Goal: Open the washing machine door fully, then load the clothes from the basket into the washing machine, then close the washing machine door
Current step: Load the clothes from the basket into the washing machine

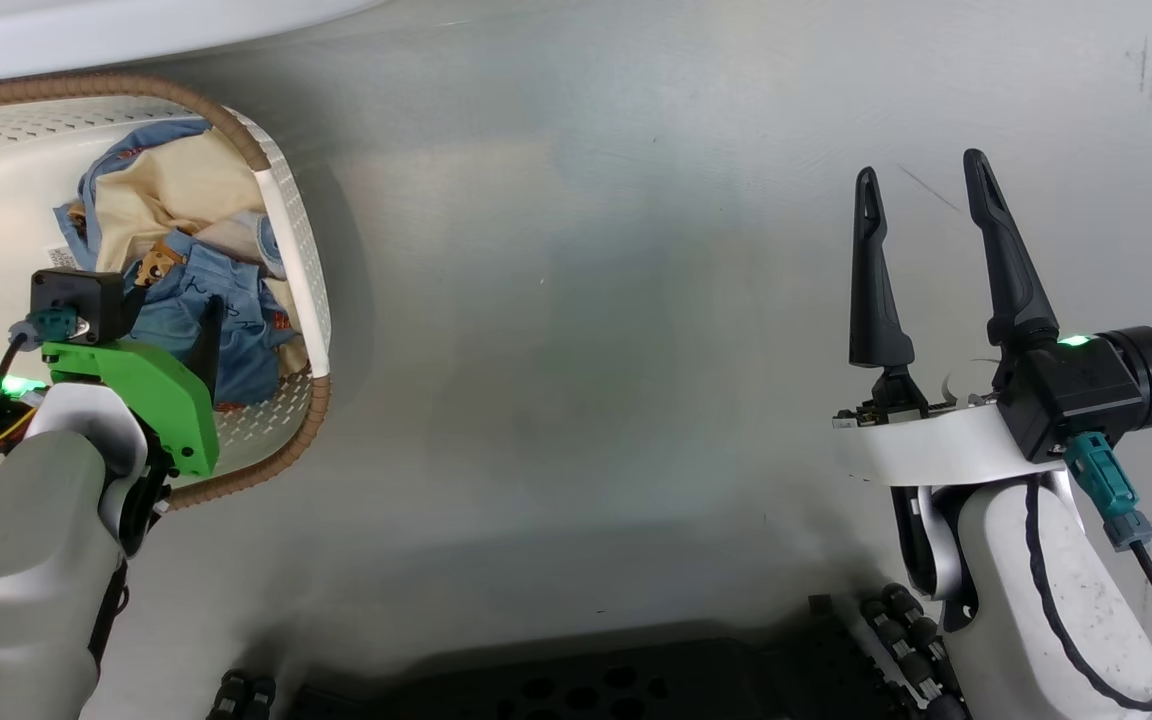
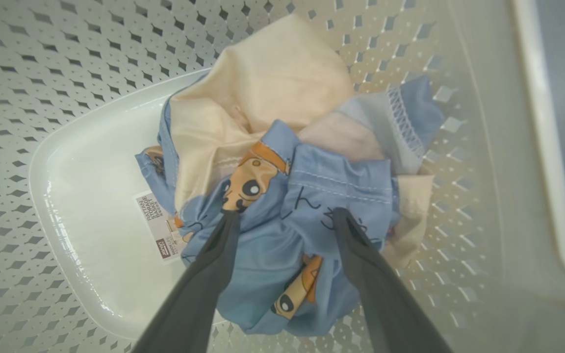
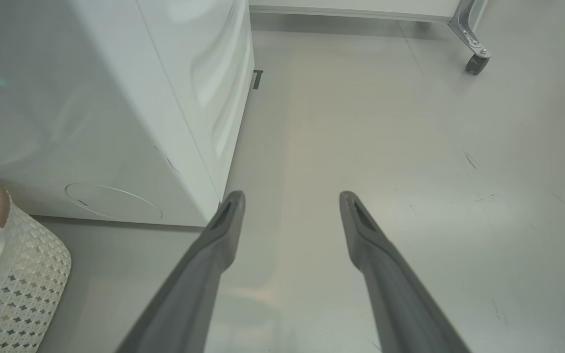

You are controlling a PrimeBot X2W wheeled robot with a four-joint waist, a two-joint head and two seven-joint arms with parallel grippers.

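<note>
The left pincer (image 2: 286, 215) is seen spread wide, its tips set astride the crumpled clothes (image 2: 282, 88) in the basket (image 2: 66, 73); the soft, light fabric is judged best pinched at the raised blue fold. The right pincer (image 1: 922, 170) is held parted, empty, over the floor (image 1: 576, 300).

floor (image 1: 586, 300): open from the basket (image 1: 288, 240) rightward.
basket wall: close beside the clothes (image 2: 282, 230), right side.
washing machine (image 3: 115, 98): blocks far left.
</note>
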